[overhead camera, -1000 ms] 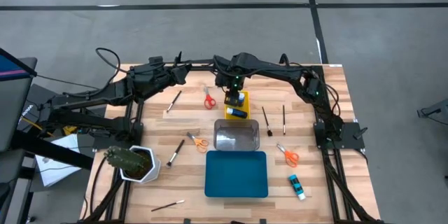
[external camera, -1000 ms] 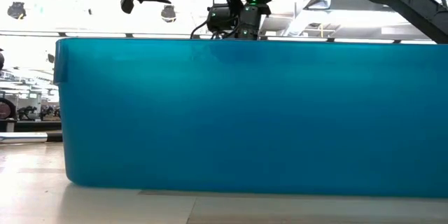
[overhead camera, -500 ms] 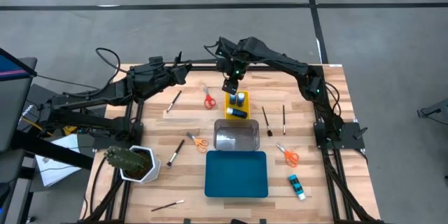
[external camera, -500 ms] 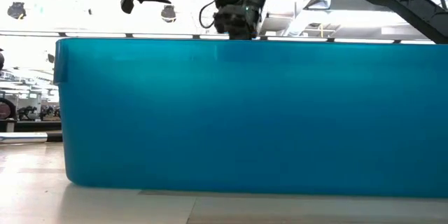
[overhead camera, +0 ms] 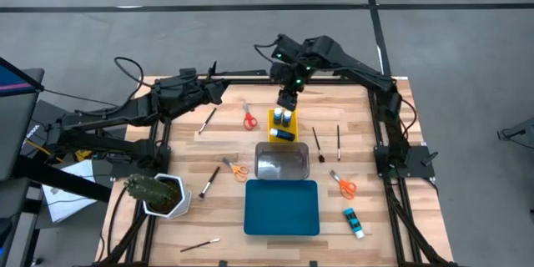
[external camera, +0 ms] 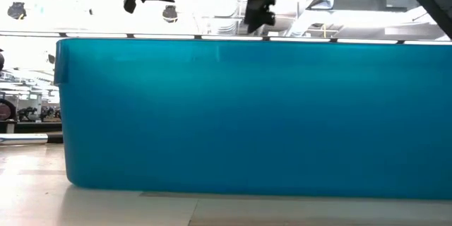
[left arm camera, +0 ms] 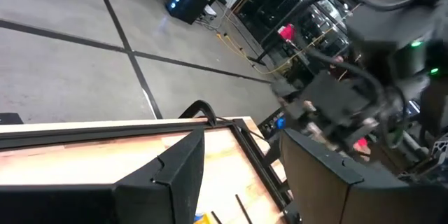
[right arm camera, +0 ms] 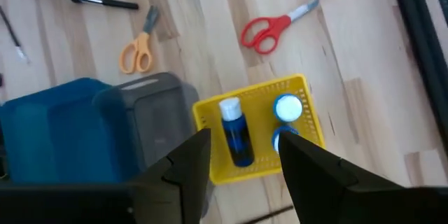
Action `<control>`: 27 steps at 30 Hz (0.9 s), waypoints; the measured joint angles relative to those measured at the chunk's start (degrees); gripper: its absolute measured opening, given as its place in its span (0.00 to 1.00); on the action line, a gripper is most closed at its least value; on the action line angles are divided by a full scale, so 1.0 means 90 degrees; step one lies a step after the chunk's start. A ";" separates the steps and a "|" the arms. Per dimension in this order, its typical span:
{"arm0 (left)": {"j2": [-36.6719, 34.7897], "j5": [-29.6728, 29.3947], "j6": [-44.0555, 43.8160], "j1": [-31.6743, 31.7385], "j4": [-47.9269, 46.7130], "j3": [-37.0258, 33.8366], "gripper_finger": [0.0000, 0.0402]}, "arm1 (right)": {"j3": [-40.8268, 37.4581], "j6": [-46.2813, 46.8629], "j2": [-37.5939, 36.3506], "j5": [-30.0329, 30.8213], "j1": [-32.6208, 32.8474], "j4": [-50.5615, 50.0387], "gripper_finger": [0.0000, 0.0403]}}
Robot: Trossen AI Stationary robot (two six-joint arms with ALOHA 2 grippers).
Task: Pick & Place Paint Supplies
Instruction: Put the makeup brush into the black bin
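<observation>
Three blue bottles with white caps sit in the yellow tray (overhead camera: 282,124): one lies on its side (right arm camera: 236,133) and two stand upright (right arm camera: 288,107). My right gripper (right arm camera: 245,150) hangs open and empty above this tray, pointing steeply down. Another blue bottle (overhead camera: 354,223) lies near the table's near right corner. Red scissors (overhead camera: 249,118), two orange scissors (overhead camera: 236,168) (overhead camera: 344,185) and several brushes (overhead camera: 318,144) lie flat on the wood. My left gripper (overhead camera: 219,92) waits open, raised near the far left edge.
A clear tray (overhead camera: 281,164) and a blue tray (overhead camera: 282,207) stand in a row nearer than the yellow one. The blue tray's wall (external camera: 240,113) fills the low view. A cactus in a white pot (overhead camera: 158,193) stands at the near left.
My right gripper has risen from just over the yellow tray and drawn toward the table's far edge, tipping a little less steeply down. Its fingers stay apart and empty. The bottles stay in the tray.
</observation>
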 joint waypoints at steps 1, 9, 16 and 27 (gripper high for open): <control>0.0002 0.0002 0.0002 0.0000 0.0000 0.0000 0.45 | -0.0001 0.0020 -0.0087 0.0013 -0.0003 -0.0054 0.40; 0.0002 0.0002 0.0010 -0.0068 0.0000 0.0000 0.45 | -0.0001 0.0519 -0.0779 0.0689 0.0015 -0.0628 0.36; 0.0002 0.0002 0.0011 -0.0119 -0.0002 0.0000 0.45 | -0.0003 0.1167 -0.1527 0.1370 0.0261 -0.0599 0.32; 0.0002 0.0002 0.0045 -0.0119 -0.0002 0.0000 0.45 | -0.0528 0.2863 -0.2778 0.2950 0.1226 -0.0575 0.30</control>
